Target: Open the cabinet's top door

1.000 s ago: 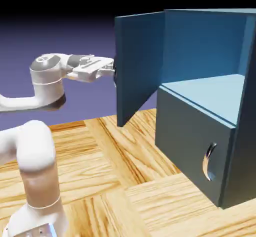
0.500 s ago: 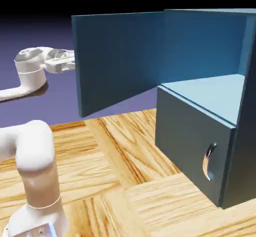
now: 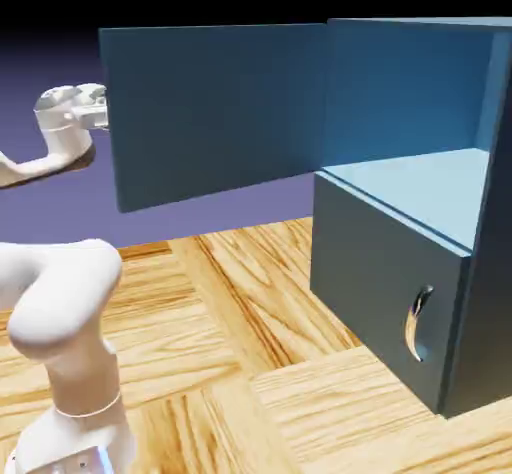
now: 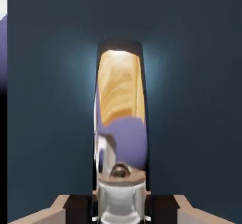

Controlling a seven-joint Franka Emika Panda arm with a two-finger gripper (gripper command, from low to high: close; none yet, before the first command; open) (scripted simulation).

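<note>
Exterior view, far left: white arm link cut off by the frame edge. The wrist and gripper (image 3: 97, 112) sit level with the upper half of the top door (image 3: 215, 112), fingertips hidden behind the door's free left edge. Base column of the arm (image 3: 70, 352) rises at lower left, bottom cropped.

The top door stands swung wide open, hinged at the cabinet's (image 3: 420, 212) front left corner, its inner face toward the camera. Its outer face is not visible here. Behind it, the upper compartment shows open, a pale blue shelf floor inside. Below, the lower panel (image 3: 385, 292) is closed, curved silver handle (image 3: 418, 324) on it. The cabinet's right side and top run out of frame. Wooden table (image 3: 240, 362) beneath.

Hand view: dark teal door (image 4: 52, 100) fills nearly everything. The top door's shiny handle (image 4: 120, 119) runs up the middle, mirroring wood and violet. The gripper (image 4: 120, 204) is clenched on that handle; the finger pads themselves are hard to make out behind it. A violet sliver shows at the left edge.
</note>
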